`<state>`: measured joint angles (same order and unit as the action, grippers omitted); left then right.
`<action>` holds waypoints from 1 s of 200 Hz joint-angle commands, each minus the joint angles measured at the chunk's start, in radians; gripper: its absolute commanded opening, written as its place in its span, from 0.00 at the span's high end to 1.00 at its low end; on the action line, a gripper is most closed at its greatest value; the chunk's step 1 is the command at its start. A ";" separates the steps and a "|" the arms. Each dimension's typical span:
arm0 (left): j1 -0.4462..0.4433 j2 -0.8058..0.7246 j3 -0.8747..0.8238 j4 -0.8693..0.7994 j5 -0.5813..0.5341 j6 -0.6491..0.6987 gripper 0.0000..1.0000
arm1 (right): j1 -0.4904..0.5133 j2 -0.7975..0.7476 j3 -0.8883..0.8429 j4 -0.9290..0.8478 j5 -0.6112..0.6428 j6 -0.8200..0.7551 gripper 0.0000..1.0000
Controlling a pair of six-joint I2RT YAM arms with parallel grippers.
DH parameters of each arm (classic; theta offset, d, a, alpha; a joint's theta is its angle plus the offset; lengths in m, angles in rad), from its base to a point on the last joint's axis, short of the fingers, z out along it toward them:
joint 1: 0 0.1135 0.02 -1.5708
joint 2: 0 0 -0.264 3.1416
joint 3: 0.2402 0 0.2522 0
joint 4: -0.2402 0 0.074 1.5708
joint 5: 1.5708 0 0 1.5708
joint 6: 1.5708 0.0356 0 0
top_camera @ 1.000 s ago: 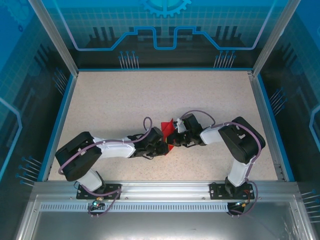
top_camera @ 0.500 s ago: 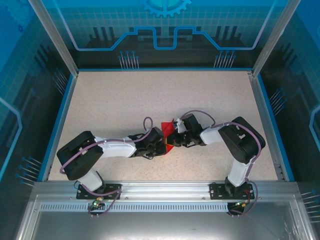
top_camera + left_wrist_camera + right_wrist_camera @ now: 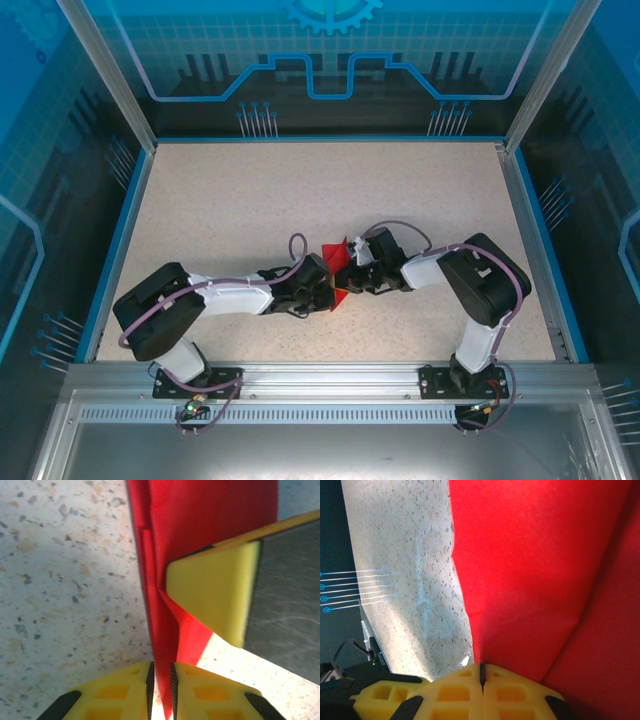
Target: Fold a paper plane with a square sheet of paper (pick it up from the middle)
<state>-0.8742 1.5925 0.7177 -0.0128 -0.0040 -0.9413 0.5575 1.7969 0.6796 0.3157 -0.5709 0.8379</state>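
The square sheet of paper [image 3: 335, 257] is bright red and folded into a creased, partly upright shape at the table's middle. Both grippers meet at it. In the left wrist view a narrow folded ridge of the paper [image 3: 200, 520] runs down between the nearly closed jaws of my left gripper [image 3: 161, 680], which are closing on it. One yellow finger [image 3: 215, 585] of the right gripper presses against the paper from the right. My right gripper [image 3: 482, 675] is shut, with the edge of a broad red panel [image 3: 535, 570] caught in its seam. From above, the left gripper [image 3: 327, 286] and right gripper [image 3: 352, 271] nearly touch.
The speckled tabletop [image 3: 300, 190] stretches open behind and beside the arms. A blue rim [image 3: 125, 230] and clear enclosure walls bound it. An aluminium rail [image 3: 320, 375] with both arm bases runs along the near edge.
The left gripper has closed further around the paper. The right arm and the paper stay where they were.
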 commanded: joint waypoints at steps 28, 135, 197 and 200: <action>0.001 -0.024 0.037 0.066 -0.003 -0.013 0.79 | -0.013 0.011 -0.026 0.019 -0.023 0.007 1.00; 0.001 0.021 0.053 -0.014 -0.054 -0.005 0.81 | -0.022 0.003 -0.034 0.029 -0.030 0.012 1.00; 0.004 0.032 0.022 0.083 -0.014 -0.024 0.75 | -0.024 0.001 -0.034 0.028 -0.027 0.012 1.00; 0.004 0.036 0.020 0.090 -0.010 -0.025 0.75 | -0.024 0.000 -0.034 0.027 -0.027 0.011 1.00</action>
<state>-0.8734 1.6222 0.7494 0.0067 -0.0418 -0.9447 0.5423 1.7969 0.6621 0.3450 -0.5850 0.8425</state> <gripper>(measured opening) 0.248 0.042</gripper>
